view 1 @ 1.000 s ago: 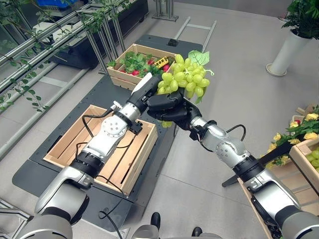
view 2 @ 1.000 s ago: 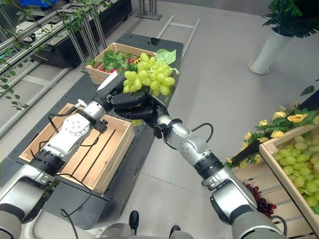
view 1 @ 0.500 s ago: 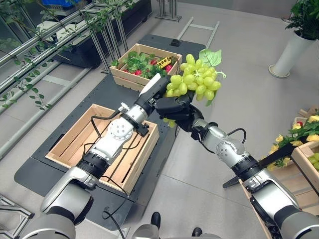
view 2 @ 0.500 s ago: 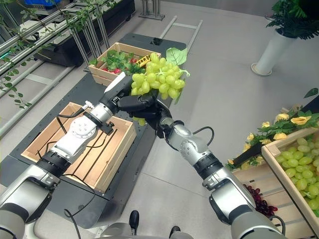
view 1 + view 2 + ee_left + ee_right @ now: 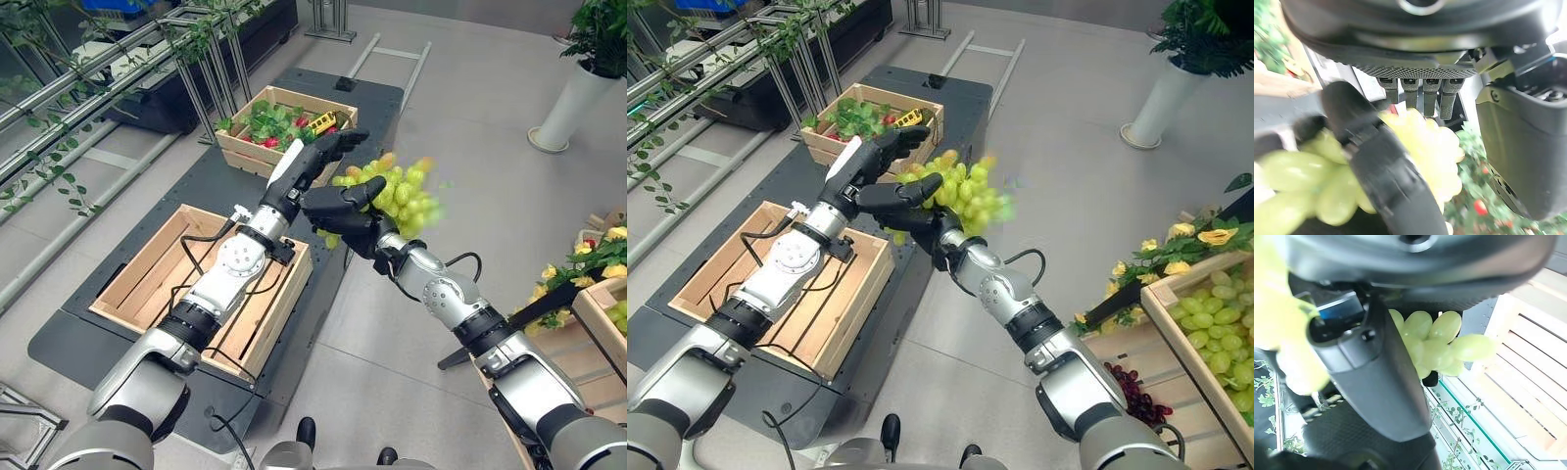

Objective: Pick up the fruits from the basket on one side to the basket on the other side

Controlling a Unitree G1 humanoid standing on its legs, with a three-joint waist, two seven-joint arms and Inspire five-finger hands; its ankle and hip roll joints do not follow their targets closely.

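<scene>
At frame centre, the right hand (image 5: 345, 209) curls its fingers around the green grape bunch (image 5: 397, 193); the left hand (image 5: 315, 155) is straight-fingered just beside it.

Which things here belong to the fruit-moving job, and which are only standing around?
Job: grapes, right hand, left hand, near crate, crate of grapes.
Standing around: far crate, white planter, yellow flowers.

Materials and finish, grape handover over the crates

Green grapes (image 5: 392, 193): smooth, waxy, slightly glossy skins. Left hand (image 5: 312, 157) and right hand (image 5: 345, 208): dark matt plastic. Slatted crate (image 5: 137, 284): pale, unfinished wood, matt. Far crate (image 5: 257, 102): same bare wood. Floor (image 5: 470, 176): smooth grey, low sheen.
</scene>
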